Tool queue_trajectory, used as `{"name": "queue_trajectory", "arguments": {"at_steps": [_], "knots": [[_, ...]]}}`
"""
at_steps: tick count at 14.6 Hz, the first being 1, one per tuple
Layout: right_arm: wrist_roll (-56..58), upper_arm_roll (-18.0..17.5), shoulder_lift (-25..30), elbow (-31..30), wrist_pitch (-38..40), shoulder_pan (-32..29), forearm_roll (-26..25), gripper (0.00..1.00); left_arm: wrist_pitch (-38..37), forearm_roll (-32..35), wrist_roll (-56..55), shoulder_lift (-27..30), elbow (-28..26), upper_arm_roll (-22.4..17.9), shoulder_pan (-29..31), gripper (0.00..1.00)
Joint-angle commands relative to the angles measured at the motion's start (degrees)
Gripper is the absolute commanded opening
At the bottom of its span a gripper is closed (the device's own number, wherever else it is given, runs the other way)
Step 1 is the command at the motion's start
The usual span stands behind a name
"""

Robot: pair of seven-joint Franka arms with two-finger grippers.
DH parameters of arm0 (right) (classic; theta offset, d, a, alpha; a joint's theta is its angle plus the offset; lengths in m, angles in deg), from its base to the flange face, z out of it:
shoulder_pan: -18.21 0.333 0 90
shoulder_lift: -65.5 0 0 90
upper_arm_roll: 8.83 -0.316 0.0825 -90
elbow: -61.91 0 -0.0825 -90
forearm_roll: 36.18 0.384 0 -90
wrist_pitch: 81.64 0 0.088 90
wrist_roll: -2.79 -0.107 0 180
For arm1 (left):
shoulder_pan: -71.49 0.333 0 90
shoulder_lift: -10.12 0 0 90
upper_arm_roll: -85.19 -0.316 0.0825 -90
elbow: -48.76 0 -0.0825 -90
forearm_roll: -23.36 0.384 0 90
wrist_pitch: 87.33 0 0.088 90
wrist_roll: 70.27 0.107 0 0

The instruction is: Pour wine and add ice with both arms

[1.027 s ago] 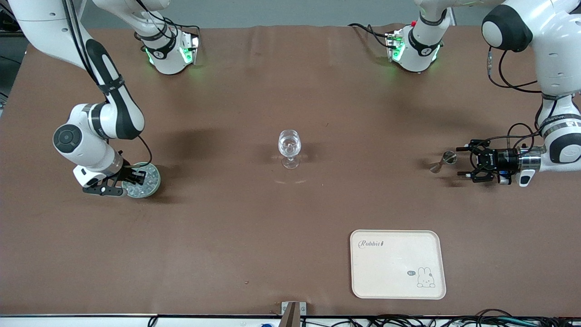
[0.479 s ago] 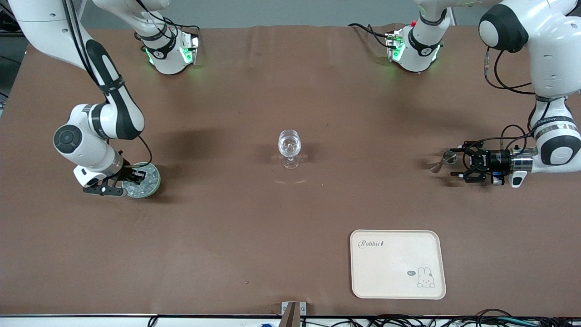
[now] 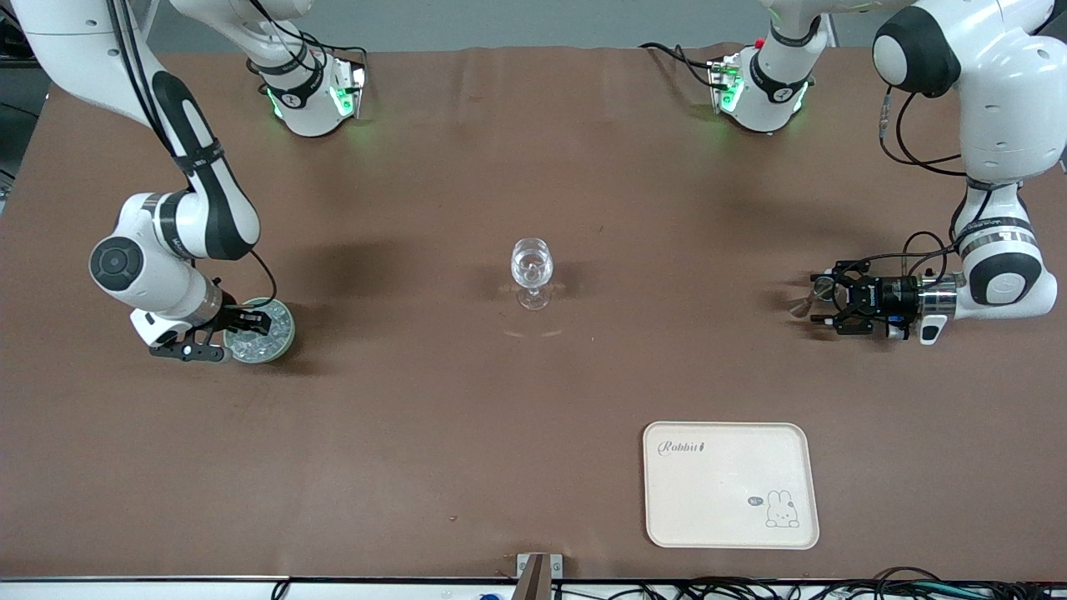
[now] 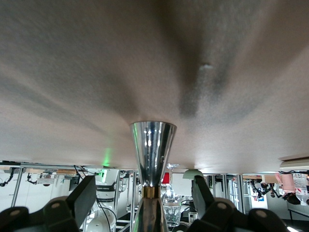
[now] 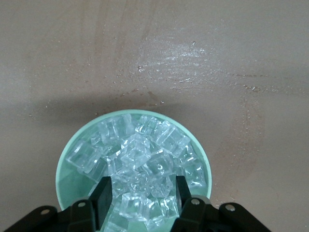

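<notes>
A stemmed glass (image 3: 532,268) stands at the table's middle. Toward the right arm's end sits a green bowl (image 3: 285,346) heaped with ice (image 3: 271,327) cubes. My right gripper (image 3: 225,333) is lowered into it. The right wrist view shows that gripper (image 5: 141,193) open, its fingers (image 5: 104,195) dipped among the ice (image 5: 140,150) inside the bowl (image 5: 65,164). Toward the left arm's end a shiny metal jigger (image 3: 802,305) stands on the table. My left gripper (image 3: 825,298) lies level and open, straddling it. In the left wrist view the jigger (image 4: 152,145) sits between the fingers (image 4: 83,195), apart from both. Wine is out of view.
A cream tray (image 3: 729,485) with a rabbit print lies nearer the front camera, toward the left arm's end. Both arm bases (image 3: 313,100) stand along the table's back edge. The stemmed glass (image 4: 171,209) shows small past the jigger in the left wrist view.
My left gripper has slid toward the jigger until its fingers flank it. The right arm has shifted slightly while staying in the ice bowl.
</notes>
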Motion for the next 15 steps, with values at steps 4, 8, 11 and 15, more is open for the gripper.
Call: {"name": "queue_trajectory", "arguments": {"at_steps": [4,8,11,15], "knots": [[-0.47,-0.19,-1.66,-1.92,-4.22,0.11,-0.42,0.60,1.83,-0.78,-0.27,2.96,-2.85,-0.21,-0.49,0.84],[-0.55,-0.19,-1.66,-1.67,-3.53,0.11,-0.42,0.27,1.74,-0.86,-0.71,3.22,-2.59,-0.21,-0.49,0.34],[-0.56,-0.19,-1.66,-1.23,-3.35,0.02,-0.42,0.21,1.65,-0.95,-0.45,3.14,-2.59,0.06,-0.23,0.14],[-0.47,-0.37,-1.48,1.66,2.50,-0.15,0.02,0.20,0.69,-2.62,-0.45,4.89,-2.68,-0.21,1.00,0.00]]}}
